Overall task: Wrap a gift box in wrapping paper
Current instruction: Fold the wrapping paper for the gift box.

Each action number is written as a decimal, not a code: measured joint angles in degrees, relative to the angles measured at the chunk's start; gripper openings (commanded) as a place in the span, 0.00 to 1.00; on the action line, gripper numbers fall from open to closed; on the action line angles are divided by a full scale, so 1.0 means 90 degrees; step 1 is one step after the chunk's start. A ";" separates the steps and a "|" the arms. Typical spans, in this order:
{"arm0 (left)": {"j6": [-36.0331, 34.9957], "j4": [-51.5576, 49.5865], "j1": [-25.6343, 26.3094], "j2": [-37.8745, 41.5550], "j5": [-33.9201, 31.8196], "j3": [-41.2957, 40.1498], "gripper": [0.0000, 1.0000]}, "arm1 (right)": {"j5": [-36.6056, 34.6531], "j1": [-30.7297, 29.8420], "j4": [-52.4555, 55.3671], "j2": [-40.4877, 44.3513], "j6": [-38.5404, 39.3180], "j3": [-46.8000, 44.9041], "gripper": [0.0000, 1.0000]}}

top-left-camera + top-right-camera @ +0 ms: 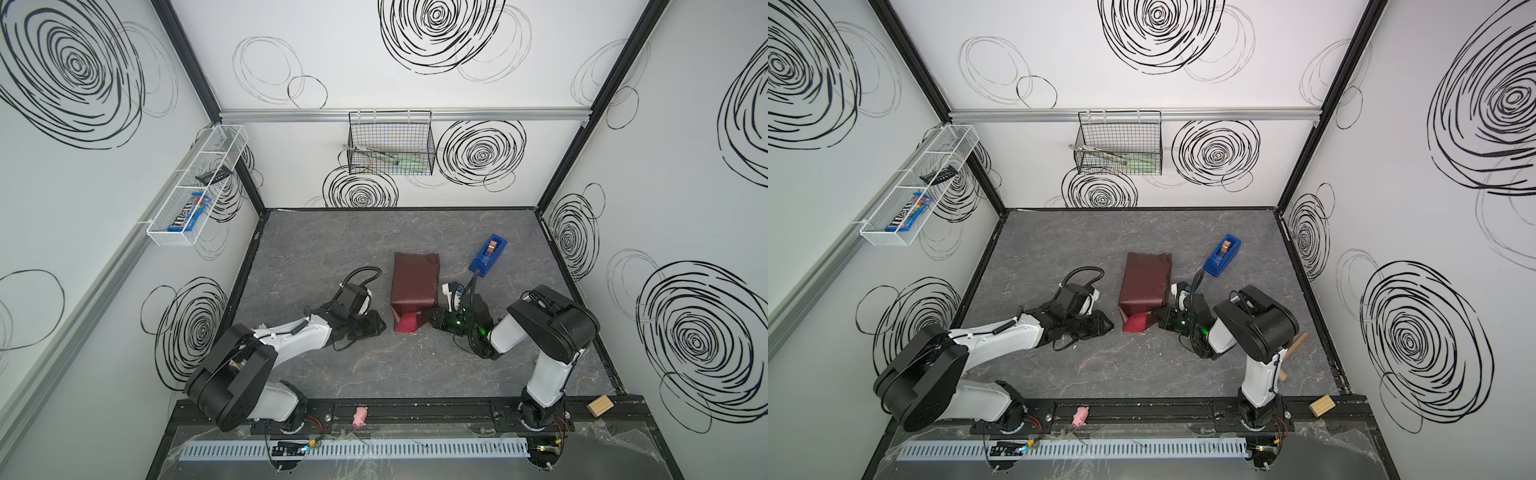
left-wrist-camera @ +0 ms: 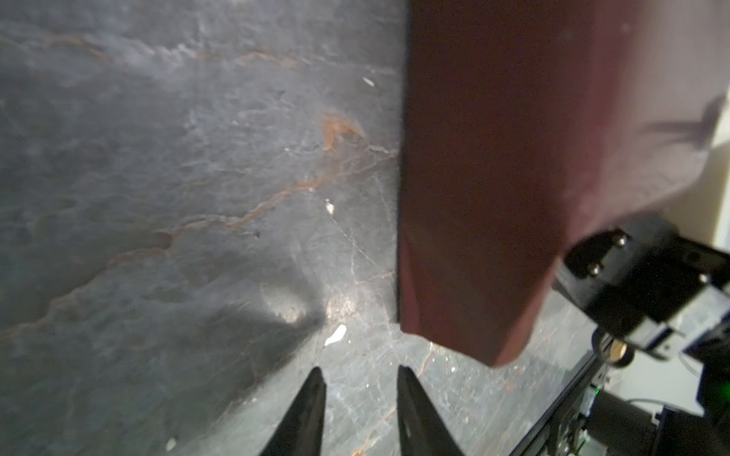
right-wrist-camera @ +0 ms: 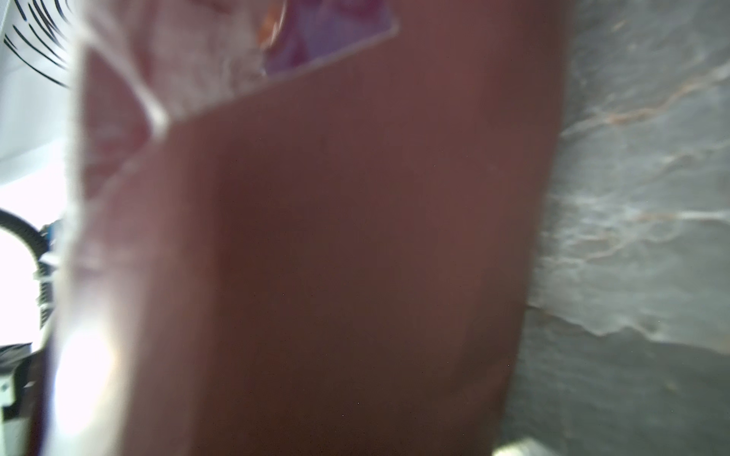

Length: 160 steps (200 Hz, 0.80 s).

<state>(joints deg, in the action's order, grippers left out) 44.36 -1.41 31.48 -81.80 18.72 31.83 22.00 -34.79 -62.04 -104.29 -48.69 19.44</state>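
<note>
The maroon wrapping paper [image 1: 415, 282] [image 1: 1146, 280] is folded round a box shape in the middle of the table, so the gift box is hidden inside it. A brighter red flap [image 1: 409, 323] sticks out at its near end. My right gripper [image 1: 428, 318] [image 1: 1156, 318] is at that near right corner, shut on the wrapping paper, which fills the right wrist view [image 3: 335, 256] and hides the jaws. My left gripper [image 1: 379, 326] [image 2: 359, 373] hovers just left of the near end. Its fingertips [image 2: 316, 379] stand a little apart with only table between them, clear of the paper [image 2: 493, 177].
A blue tape dispenser [image 1: 488, 253] [image 1: 1222, 254] sits behind my right arm. A wooden stick [image 1: 1293, 349] lies near the right wall. A pink toy [image 1: 360, 415] and a wooden block [image 1: 600, 405] rest on the front rail. Wire baskets [image 1: 390, 143] [image 1: 195, 187] hang on the walls.
</note>
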 measured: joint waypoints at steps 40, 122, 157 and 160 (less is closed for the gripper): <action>0.0243 0.0204 0.0104 -0.0498 -0.0389 0.0146 0.17 | -0.0002 -0.0017 0.0041 0.0007 0.0061 0.0012 0.00; 0.0935 0.1214 0.0306 -0.1175 -0.0053 0.0418 0.22 | 0.0070 -0.0017 0.0078 0.0000 0.0136 0.0041 0.00; 0.1321 0.1632 0.0325 -0.1209 0.0070 0.0323 0.22 | 0.0124 -0.0017 0.0027 -0.0036 0.0136 0.0049 0.00; 0.1355 0.1676 0.0328 -0.1224 0.0085 0.0321 0.22 | 0.0126 -0.0017 0.0017 -0.0039 0.0138 0.0049 0.00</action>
<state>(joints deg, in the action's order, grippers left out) 56.55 13.67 34.44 -92.82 19.49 34.72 23.14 -34.94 -61.89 -104.64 -47.44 19.88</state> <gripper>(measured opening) 0.219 0.052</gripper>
